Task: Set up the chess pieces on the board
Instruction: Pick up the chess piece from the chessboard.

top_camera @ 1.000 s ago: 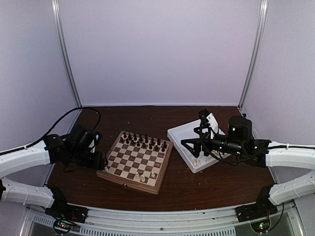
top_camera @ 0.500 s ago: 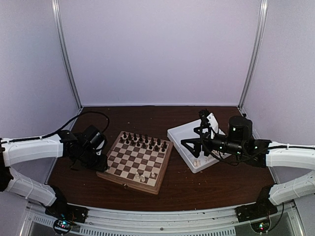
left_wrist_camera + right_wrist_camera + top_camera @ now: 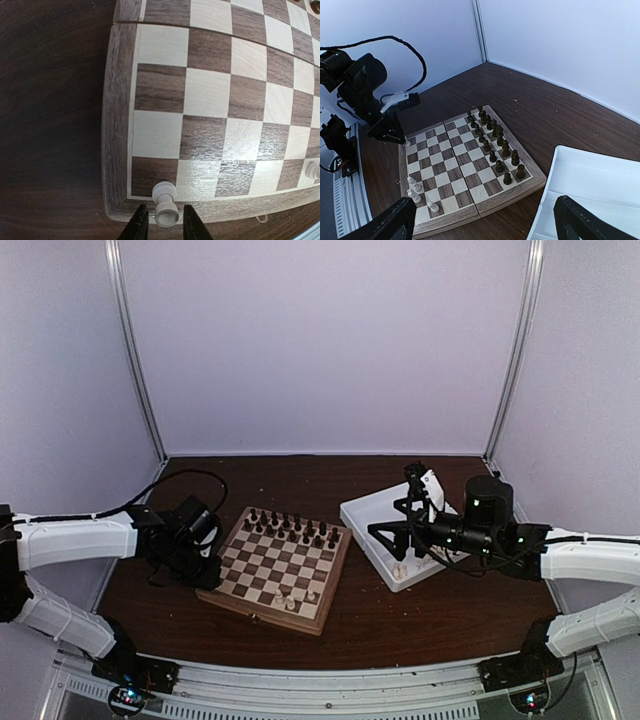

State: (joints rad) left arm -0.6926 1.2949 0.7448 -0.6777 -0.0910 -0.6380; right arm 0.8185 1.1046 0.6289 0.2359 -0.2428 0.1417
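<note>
The board (image 3: 275, 565) lies at the table's middle, with dark pieces (image 3: 290, 527) along its far rows. Three cream chess pieces (image 3: 291, 600) stand near its front edge; they also show in the right wrist view (image 3: 415, 190). My left gripper (image 3: 208, 578) is at the board's left corner. In the left wrist view its fingertips (image 3: 163, 226) stand a little apart on either side of a cream pawn (image 3: 166, 205) at the corner square's edge, with small gaps both sides. My right gripper (image 3: 395, 530) is wide open and empty above the white tray (image 3: 365, 515).
The tray holds a few loose cream pieces (image 3: 400, 568) at its front end. The board's frame (image 3: 116, 125) rises above the dark table. Walls close in on three sides. A black cable (image 3: 175, 480) loops behind the left arm.
The left arm's elbow has swung in and up, and its gripper has edged closer to the board's left corner. The right arm has not moved.
</note>
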